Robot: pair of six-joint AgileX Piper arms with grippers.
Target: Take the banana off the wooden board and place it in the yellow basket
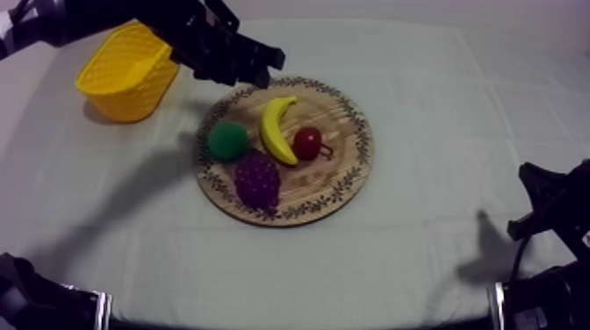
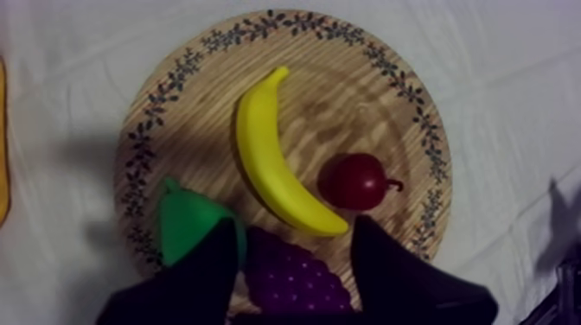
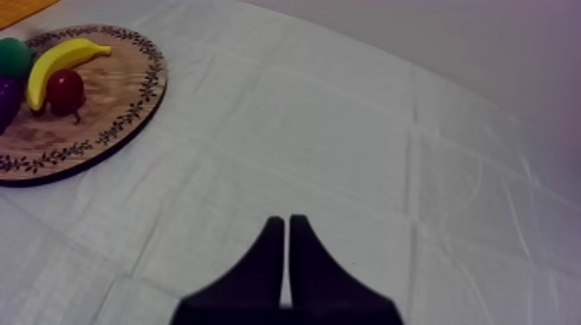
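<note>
The basket [image 1: 132,92] sits just left of my left claw [image 1: 268,68], which is spread wide and empty. The banana [image 1: 277,129] lies just beyond its fingertips on the board [image 1: 338,171]. My right claw [image 3: 286,226] is pinched narrow, well apart from the board.

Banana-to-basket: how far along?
Done: nothing yet; the banana lies on the wooden board. In hand: left gripper open above the board, grasping nothing. Left: grasp, lift, drop into the yellow basket. Right gripper shut, away from the board.

Right arm's fingers [image 3: 270,249] pressed together above cloth [image 3: 346,130], wooden board [image 3: 117,104] beyond, banana [image 3: 60,59] beside small red fruit [image 3: 64,90]
</note>
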